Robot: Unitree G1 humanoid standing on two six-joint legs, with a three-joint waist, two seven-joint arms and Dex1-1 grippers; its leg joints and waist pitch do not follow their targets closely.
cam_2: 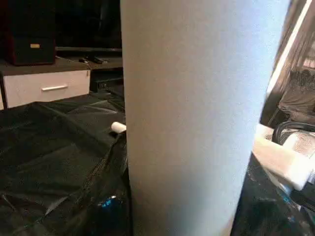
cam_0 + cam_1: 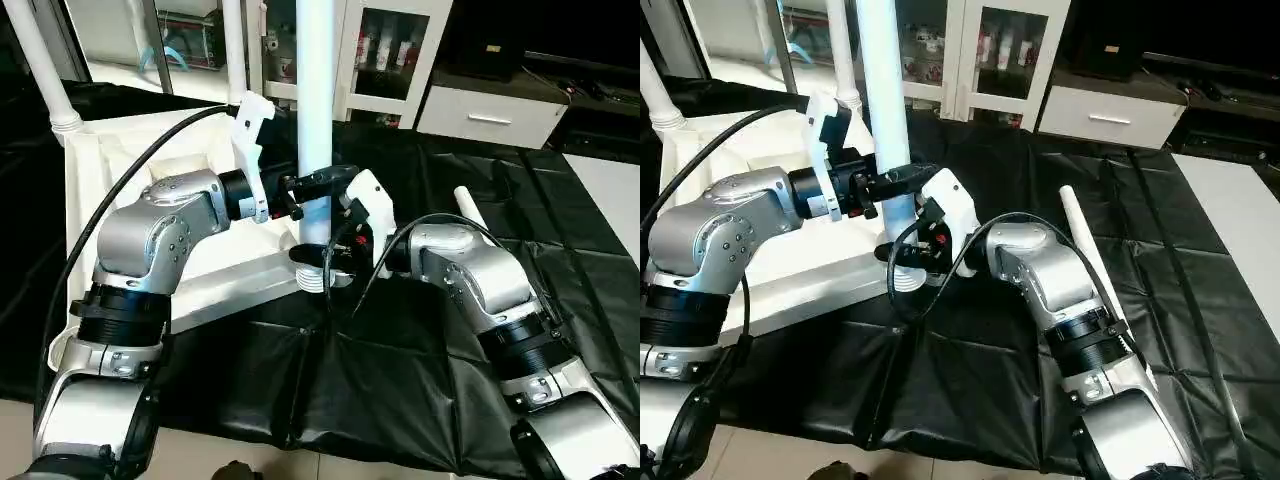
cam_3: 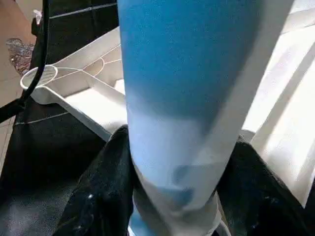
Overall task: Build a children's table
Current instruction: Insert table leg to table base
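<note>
I've got the white tabletop (image 2: 120,160) lying upside down on the black-draped work table (image 2: 480,330), far left. One leg (image 2: 314,100) is held upright beside its near-right corner socket (image 2: 322,272). L gripper (image 2: 318,182) is open round that leg partway up. R gripper (image 2: 908,254) sits lower, fingers (image 3: 98,196) either side of the leg base, gripping it. Spare leg (image 2: 1080,232) lies on the cloth, right.

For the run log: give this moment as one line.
left tool: open around upright leg | right tool: at leg base | tabletop: upside down
</note>
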